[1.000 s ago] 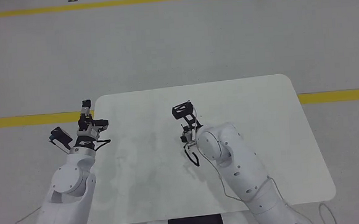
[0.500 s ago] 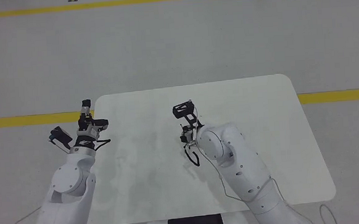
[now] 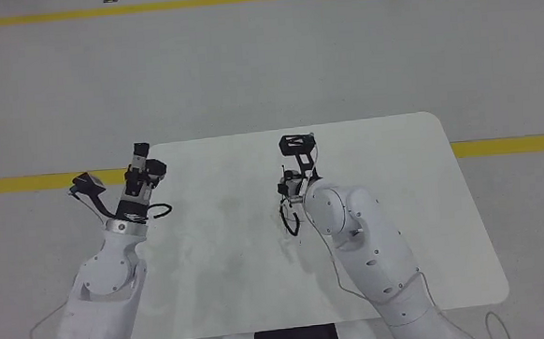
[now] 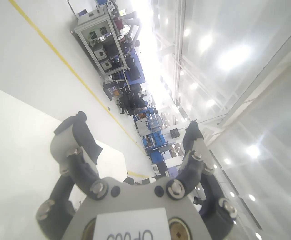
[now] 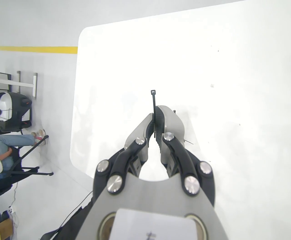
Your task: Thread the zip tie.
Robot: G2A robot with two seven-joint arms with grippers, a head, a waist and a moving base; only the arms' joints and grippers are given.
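White rounded desk point(image 3: 396, 209) under both arms: the right hand point(image 5: 155, 114), closed, pinches a thin black plastic zip tie point(image 5: 154, 100) between its pads above mid-desk, the tie's head end jutting past the fingertips; the left hand point(image 4: 136, 121) gapes wide, empty, at the desk's left edge

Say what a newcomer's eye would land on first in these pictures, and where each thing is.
First comes the thin black zip tie, pinched in the shut right claw. Its square head pokes out past the fingertips above the white table. Next is the left claw, wide open and holding nothing, by the table's left edge.
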